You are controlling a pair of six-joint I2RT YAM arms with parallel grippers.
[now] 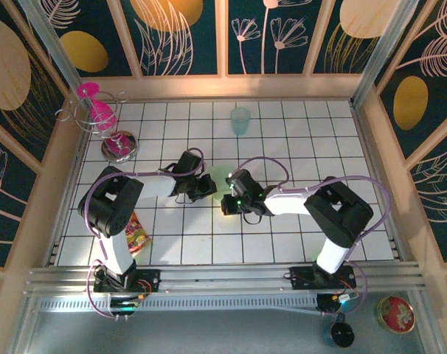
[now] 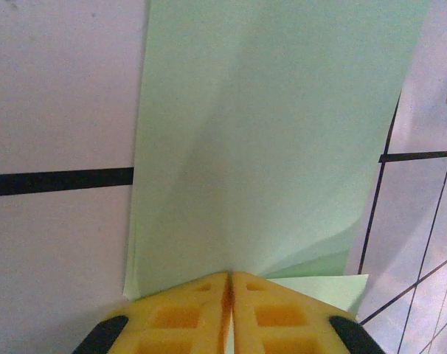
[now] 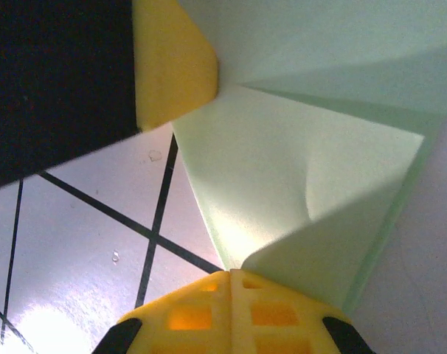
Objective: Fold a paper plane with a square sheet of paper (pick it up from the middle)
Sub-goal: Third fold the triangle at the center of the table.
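The light green sheet of paper (image 2: 268, 133) is partly folded, with slanted creases and overlapping layers, and is held just above the white tiled table. My left gripper (image 2: 230, 279) is slightly open, its yellow pads at one edge of the sheet. My right gripper (image 3: 231, 274) is shut, gripping a folded corner of the paper (image 3: 305, 169). One of the left gripper's yellow fingers (image 3: 172, 66) shows at the sheet's far edge. In the top view both grippers meet mid-table, left (image 1: 206, 185) and right (image 1: 228, 204), with a sliver of the paper (image 1: 220, 179) between them.
A pale teal cup (image 1: 240, 120) stands at the back centre. A pink object in a wire holder (image 1: 98, 110) and a metal dish (image 1: 120, 145) sit back left. A snack packet (image 1: 137, 234) lies by the left arm's base. Walls (image 1: 371, 133) enclose the table.
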